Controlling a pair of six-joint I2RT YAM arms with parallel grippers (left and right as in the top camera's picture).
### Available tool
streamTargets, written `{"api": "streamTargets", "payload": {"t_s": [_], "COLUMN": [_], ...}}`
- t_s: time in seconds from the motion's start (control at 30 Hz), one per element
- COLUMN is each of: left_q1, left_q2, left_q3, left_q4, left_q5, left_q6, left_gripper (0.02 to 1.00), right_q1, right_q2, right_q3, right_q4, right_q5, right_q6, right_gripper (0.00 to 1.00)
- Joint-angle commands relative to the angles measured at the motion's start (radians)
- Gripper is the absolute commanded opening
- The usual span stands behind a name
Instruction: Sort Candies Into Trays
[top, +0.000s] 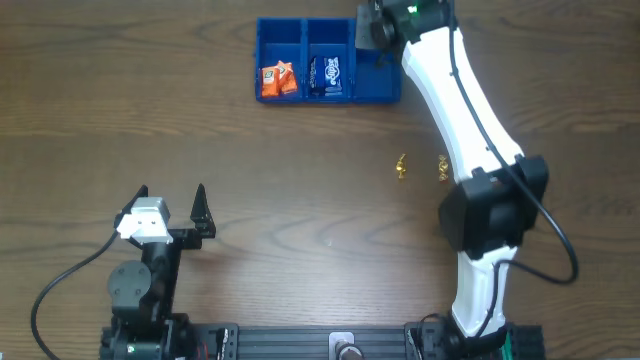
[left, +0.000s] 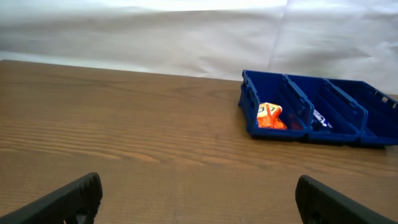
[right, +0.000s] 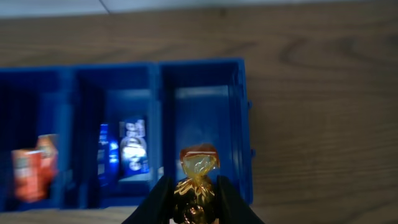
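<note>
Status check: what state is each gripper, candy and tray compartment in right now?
Right gripper: shut on held gold candy, over the tray's empty end compartment.
Left gripper: open, empty.
Orange candies: in the other end compartment.
Blue candies: in the middle compartment.
Loose gold candies: two on the table, unsorted.

One blue three-compartment tray sits at 12 o'clock on the table, holding two orange-wrapped candies and what look like two blue-wrapped candies; two gold-foil candies lie loose toward 3 o'clock, a third gold-foil candy pinched in the right gripper
</note>
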Motion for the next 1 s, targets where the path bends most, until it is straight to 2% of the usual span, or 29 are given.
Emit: {"api": "streamTargets", "payload": {"t_s": [0.03,0.2,0.23,0.37,0.6,0.7,0.87,1.0], "left_q1": [0.004,0.004,0.004,0.004,0.004,0.004,0.004,0.004], "left_q2": [-0.006,-0.006,-0.006,-0.006,-0.006,-0.006,-0.006,-0.006], "left_q3": [-0.026,-0.026,-0.026,-0.026,-0.026,-0.026,-0.026,-0.026], "left_q4": [-0.025,-0.025,-0.025,-0.025,-0.025,-0.025,-0.025,-0.025], "left_q5": [0.008,0.008,0.008,0.008,0.008,0.008,0.008,0.008], "left_q6": [0.015,0.015,0.015,0.015,0.015,0.015,0.015,0.015], "left_gripper": [0.998,0.998,0.998,0.998,0.998,0.998,0.998,0.998], "right_q1": [-0.020,-0.020,-0.020,-0.020,-0.020,-0.024,-0.031,-0.031], "right_q2": [0.062,0.091,0.092,0.092,-0.026,-0.181,-0.447,-0.531], "right_q3": [0.027,0.026,0.026,0.026,-0.013,-0.158,-0.554,-0.843], "right_q4": [0.021,0.035,0.032,0.019,-0.107,-0.109,0.002,0.084], "right_q5": [-0.033,-0.043,-0.043,-0.053,-0.058,-0.054,-0.059,-0.063], "right_q6": [-0.030,-0.049,-0.048,-0.052,-0.056,-0.077,-0.064,0.004], "right_gripper": [0.152,0.222,0.275,0.645,0.713,0.739,0.752,0.750]}}
